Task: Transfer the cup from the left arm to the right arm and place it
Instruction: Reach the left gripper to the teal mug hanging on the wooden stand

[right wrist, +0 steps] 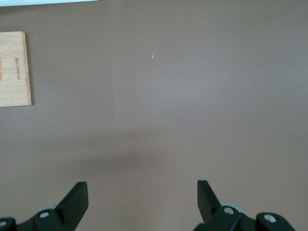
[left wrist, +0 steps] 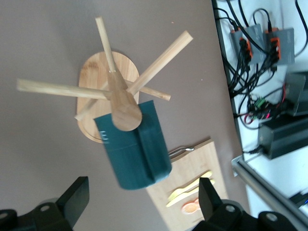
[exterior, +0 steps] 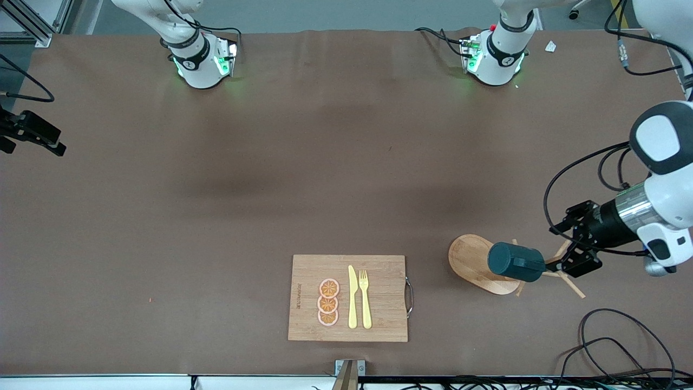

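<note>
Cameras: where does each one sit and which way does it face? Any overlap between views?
Front view: high, across the table, facing both arm bases; left tool by the mug on the peg stand, right tool at the frame edge.
Left wrist view: on the left wrist, looking at mug and stand; open left tool shows.
Right wrist view: on the right wrist, facing bare table; open right tool shows.
Shared: cutting board in all three.

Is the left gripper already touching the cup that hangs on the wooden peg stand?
Apart. In the left wrist view the open left gripper has its fingers on either side of the cup with a gap showing between each finger and the cup.
</note>
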